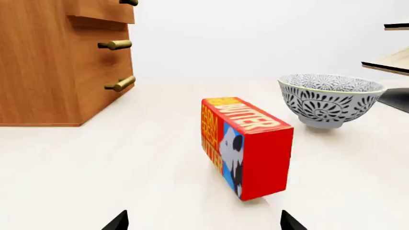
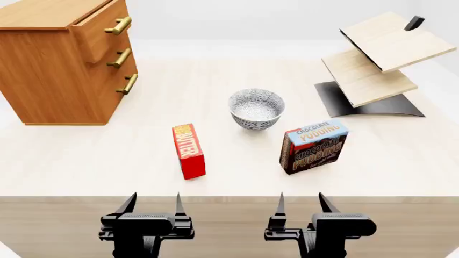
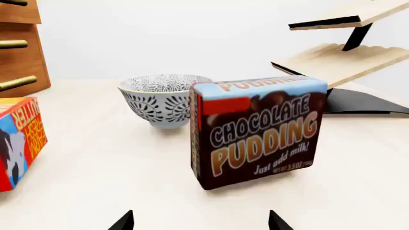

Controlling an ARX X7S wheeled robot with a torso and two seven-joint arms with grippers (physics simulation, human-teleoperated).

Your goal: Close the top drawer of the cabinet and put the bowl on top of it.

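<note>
Both my grippers hang off the near edge of the table point(image 2: 401, 161), clear of everything: left gripper point(image 2: 152, 204) with its jaws spread and nothing between them, right gripper point(image 2: 300, 203) the same. In each wrist view only the two dark fingertips point(image 1: 117, 221) show, well apart. The cabinet point(image 2: 50, 75) sits at the far left of the table. Its top drawer point(image 2: 100, 29) is pulled out, front standing proud of the two drawers below, brass bar handle point(image 2: 119, 25) sticking out past theirs. The cabinet's flat top has nothing on it where it shows. The bowl point(image 2: 256, 108) stands upright on the table near the middle, apart from the cabinet, white with dark leaf pattern, nothing in it. A red butter box point(image 2: 188, 150) stands on a long edge, in front of the left gripper, near-left of the bowl and not touching it. A chocolate pudding box point(image 2: 313, 147) stands upright near-right of the bowl, in front of the right gripper, also not touching. A pale tilted-shelf rack point(image 2: 380, 59) on a dark base takes the far right.
</note>
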